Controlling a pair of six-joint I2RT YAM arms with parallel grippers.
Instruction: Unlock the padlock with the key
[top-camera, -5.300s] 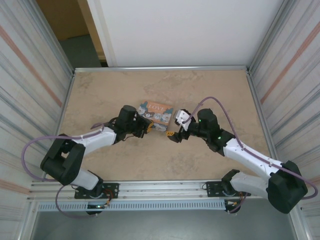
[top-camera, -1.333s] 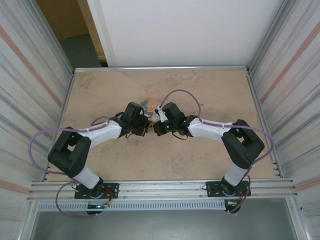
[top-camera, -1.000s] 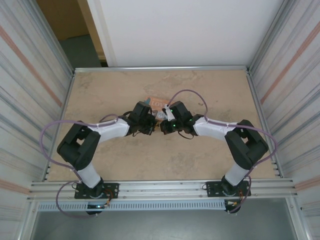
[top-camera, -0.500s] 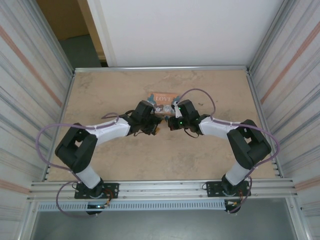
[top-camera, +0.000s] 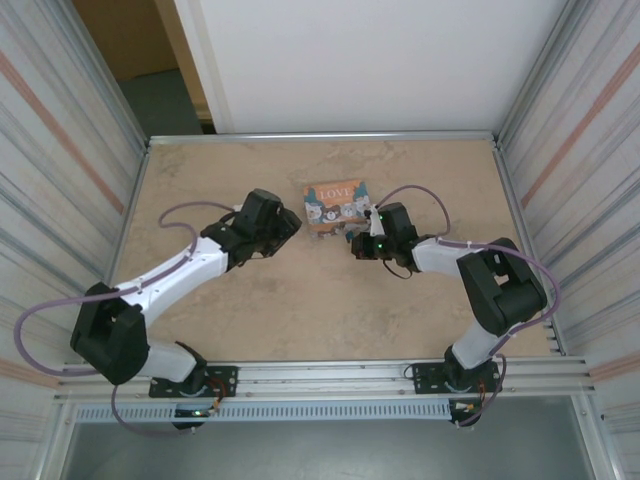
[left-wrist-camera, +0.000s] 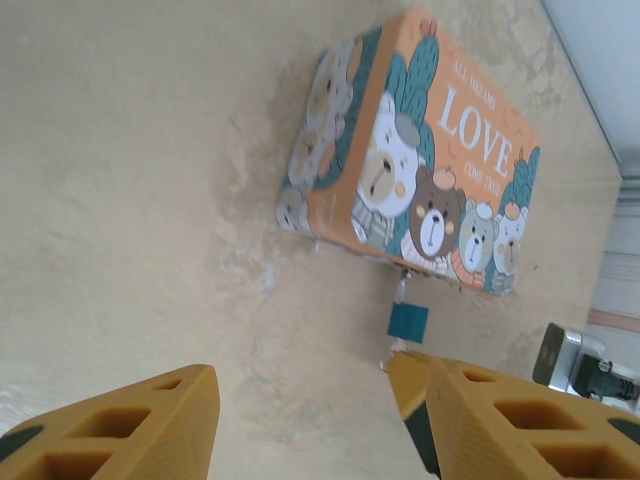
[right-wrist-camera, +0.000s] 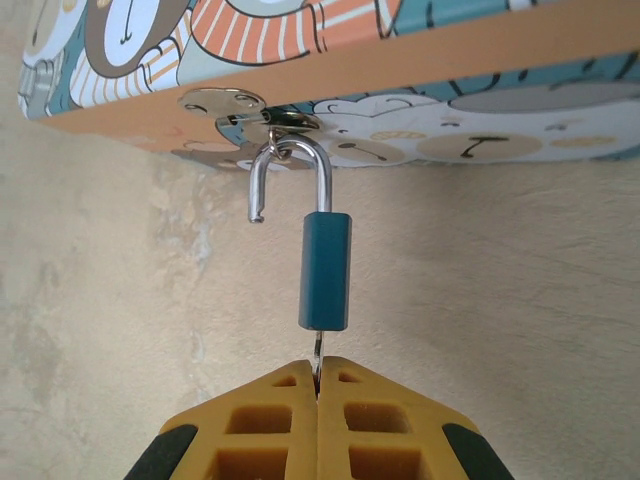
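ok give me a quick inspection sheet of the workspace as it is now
surface: beige table, faint scuffs near the tin
job's things: padlock hangs from the tin's hasp; shackle sprung open, one leg free; key in its base
clutter: nothing seen
grippers: right gripper shut on the key; left gripper open, holding nothing, apart from the tin
cables: purple cable loops along each arm, none across the tin
surroundings: ribbed metal walls on both sides, white panel behind, rail at the near edge
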